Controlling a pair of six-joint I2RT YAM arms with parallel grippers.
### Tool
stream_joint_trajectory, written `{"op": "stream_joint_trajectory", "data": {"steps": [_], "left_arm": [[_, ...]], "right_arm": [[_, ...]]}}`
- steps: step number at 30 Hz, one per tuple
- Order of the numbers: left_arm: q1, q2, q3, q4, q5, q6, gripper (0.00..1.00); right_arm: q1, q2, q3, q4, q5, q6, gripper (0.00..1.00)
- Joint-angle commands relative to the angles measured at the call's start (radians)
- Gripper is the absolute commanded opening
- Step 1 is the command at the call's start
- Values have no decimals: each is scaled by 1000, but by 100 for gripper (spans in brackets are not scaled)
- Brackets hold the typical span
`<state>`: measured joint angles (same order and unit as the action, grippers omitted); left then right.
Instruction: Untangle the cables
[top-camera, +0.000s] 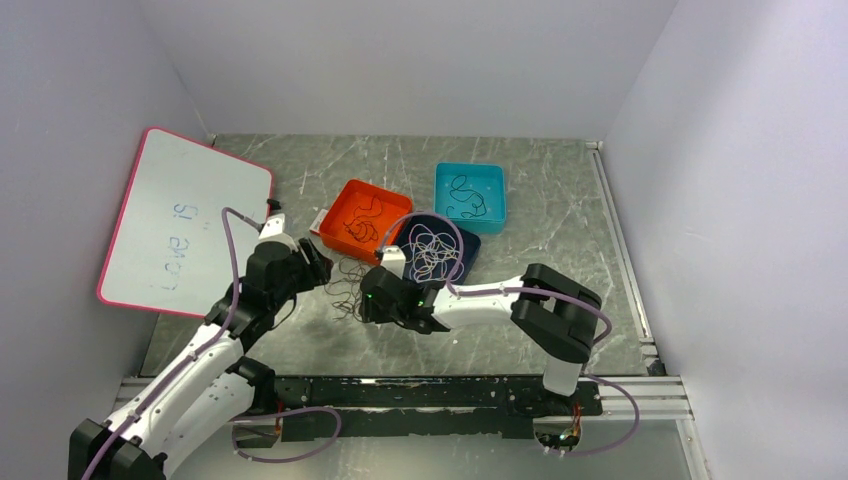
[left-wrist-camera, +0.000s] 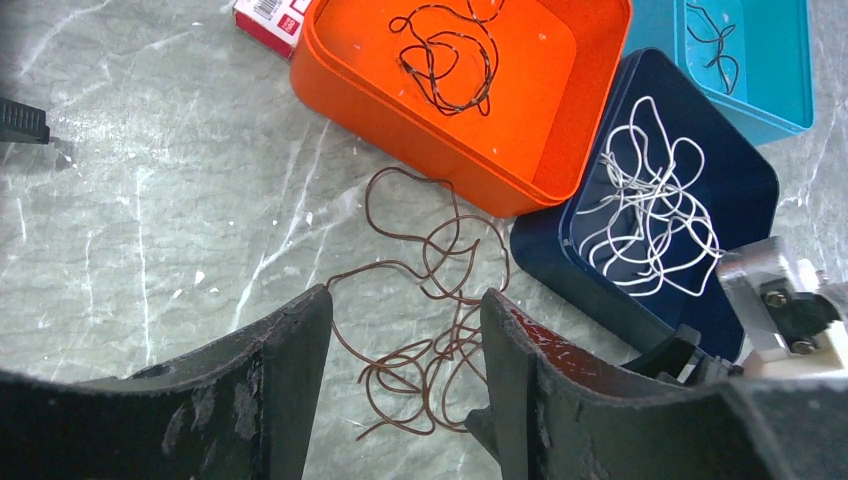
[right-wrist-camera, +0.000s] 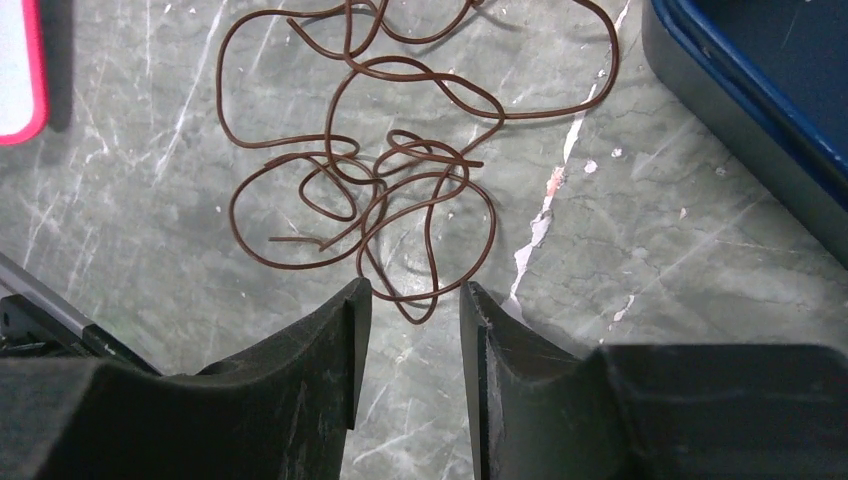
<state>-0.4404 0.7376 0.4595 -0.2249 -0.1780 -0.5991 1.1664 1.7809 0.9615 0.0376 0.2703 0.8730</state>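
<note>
A loose dark brown cable tangle (top-camera: 345, 287) lies on the marble table between my two grippers; it also shows in the left wrist view (left-wrist-camera: 458, 305) and the right wrist view (right-wrist-camera: 385, 190). My left gripper (top-camera: 318, 265) is open, its jaws (left-wrist-camera: 405, 300) over the tangle's near loops. My right gripper (top-camera: 368, 300) is open, with the tangle's lowest loop just at its fingertips (right-wrist-camera: 412, 290). A white cable (left-wrist-camera: 650, 200) lies in the navy tray (top-camera: 470, 245). One black cable (left-wrist-camera: 445, 50) lies in the orange tray (top-camera: 345, 195), another (top-camera: 467, 197) in the teal tray (top-camera: 495, 175).
A pink-rimmed whiteboard (top-camera: 185, 225) leans at the left wall. A red and white box (left-wrist-camera: 268, 15) sits left of the orange tray. A metal rail (top-camera: 400, 392) runs along the near edge. Grey walls close in three sides.
</note>
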Motion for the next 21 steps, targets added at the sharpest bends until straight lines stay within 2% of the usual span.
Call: {"op": "stream_joint_trajectory", "data": {"steps": [1, 6, 13, 21], "left_arm": [[2, -12, 43, 14, 11, 15, 61], [2, -20, 41, 14, 12, 16, 61], [2, -16, 34, 21, 20, 10, 60], [2, -8, 32, 30, 31, 7, 60]], "right_arm": [[-1, 27, 28, 27, 7, 19, 41], [-7, 25, 26, 30, 18, 22, 42], [-7, -29, -5, -7, 37, 24, 50], [-11, -39, -35, 35, 24, 29, 51]]}}
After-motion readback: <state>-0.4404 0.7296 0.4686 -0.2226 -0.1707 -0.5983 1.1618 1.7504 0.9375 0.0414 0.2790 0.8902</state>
